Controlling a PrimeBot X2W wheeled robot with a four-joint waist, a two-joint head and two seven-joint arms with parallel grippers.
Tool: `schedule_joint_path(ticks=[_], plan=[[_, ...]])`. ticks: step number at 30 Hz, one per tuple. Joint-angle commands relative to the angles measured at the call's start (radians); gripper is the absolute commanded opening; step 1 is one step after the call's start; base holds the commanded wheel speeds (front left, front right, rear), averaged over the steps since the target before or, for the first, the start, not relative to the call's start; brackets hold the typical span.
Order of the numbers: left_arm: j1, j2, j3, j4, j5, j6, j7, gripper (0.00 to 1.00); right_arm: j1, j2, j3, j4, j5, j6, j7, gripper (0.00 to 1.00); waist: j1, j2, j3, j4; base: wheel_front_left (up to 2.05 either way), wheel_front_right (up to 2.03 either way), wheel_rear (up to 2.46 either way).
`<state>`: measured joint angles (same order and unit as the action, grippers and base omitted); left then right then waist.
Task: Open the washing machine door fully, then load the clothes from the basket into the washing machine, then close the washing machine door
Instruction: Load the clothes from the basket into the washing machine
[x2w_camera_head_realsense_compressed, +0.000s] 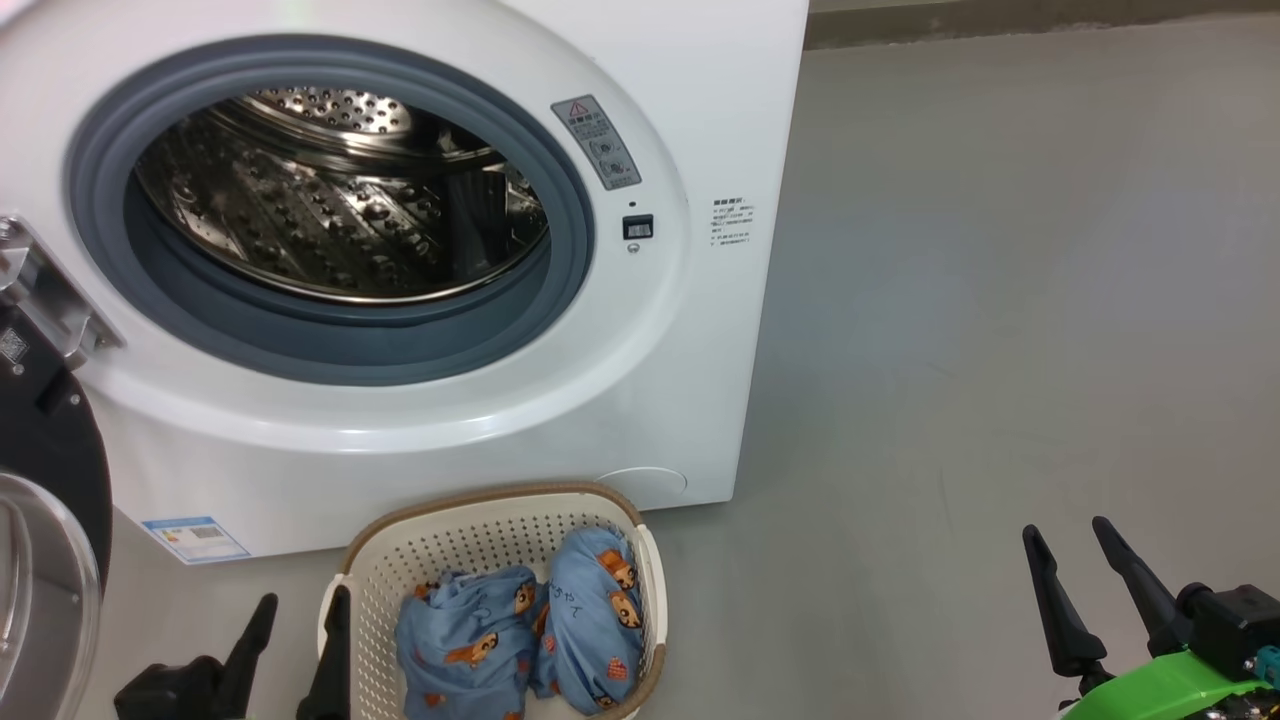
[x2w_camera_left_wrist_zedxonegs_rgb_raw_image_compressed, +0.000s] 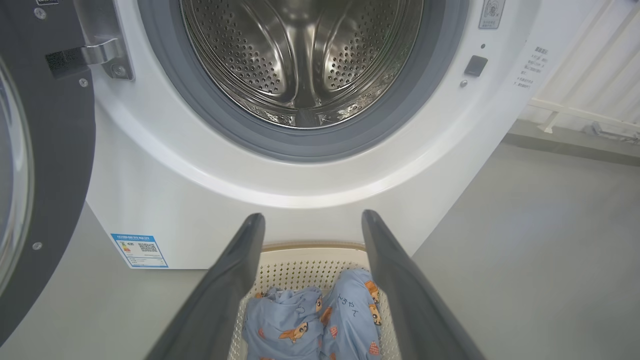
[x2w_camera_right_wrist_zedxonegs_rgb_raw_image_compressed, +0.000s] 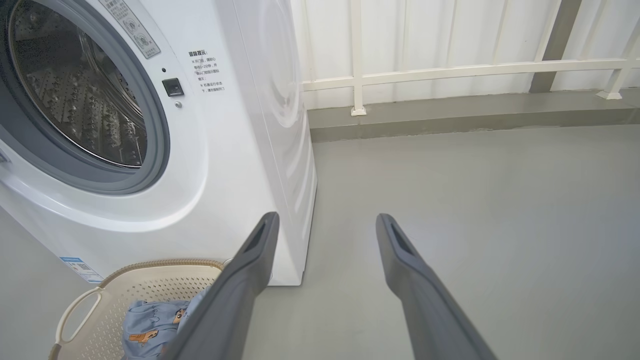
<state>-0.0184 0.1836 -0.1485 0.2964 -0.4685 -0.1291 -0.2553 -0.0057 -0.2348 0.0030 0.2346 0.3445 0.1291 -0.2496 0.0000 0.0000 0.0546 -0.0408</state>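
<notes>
We are holding both grippers open and empty, the left gripper (x2w_camera_head_realsense_compressed: 302, 622) far nearer the clothes (x2w_camera_head_realsense_compressed: 530, 630) than the right gripper (x2w_camera_head_realsense_compressed: 1066, 530)

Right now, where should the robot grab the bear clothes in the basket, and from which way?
Pinch the humped top of the taller bundle of clothes, coming down from above. The basket walls block the sides, and that hump stands highest. The left gripper, jaws open, is nearest.
</notes>
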Motion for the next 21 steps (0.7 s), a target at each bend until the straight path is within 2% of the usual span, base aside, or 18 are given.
schedule_joint_path(ticks=[1, 12, 21], plan=[[-0.032, 0.01, 0.034, -0.008, 0.014, -0.002, -0.006, 1.0, -0.02, -0.01, 0.019, -0.029, -0.012, 0.002, -0.012, 1.0, 0.0, 0.0, 0.012, 0.0, 0.0, 0.0, 0.0], [-0.071, -0.04, -0.001, 0.091, 0.054, -0.002, -0.006, 1.0, -0.059, 0.017, 0.022, -0.039, -0.015, 0.002, -0.012, 1.0, 0.0, 0.0, 0.091, -0.016, 0.0, 0.0, 0.0], [-0.187, -0.05, -0.035, 0.234, 0.078, -0.002, -0.006, 1.0, -0.126, 0.054, 0.029, -0.051, -0.019, 0.002, -0.012, 1.0, 0.0, 0.0, 0.22, -0.049, 0.0, 0.0, 0.0]])
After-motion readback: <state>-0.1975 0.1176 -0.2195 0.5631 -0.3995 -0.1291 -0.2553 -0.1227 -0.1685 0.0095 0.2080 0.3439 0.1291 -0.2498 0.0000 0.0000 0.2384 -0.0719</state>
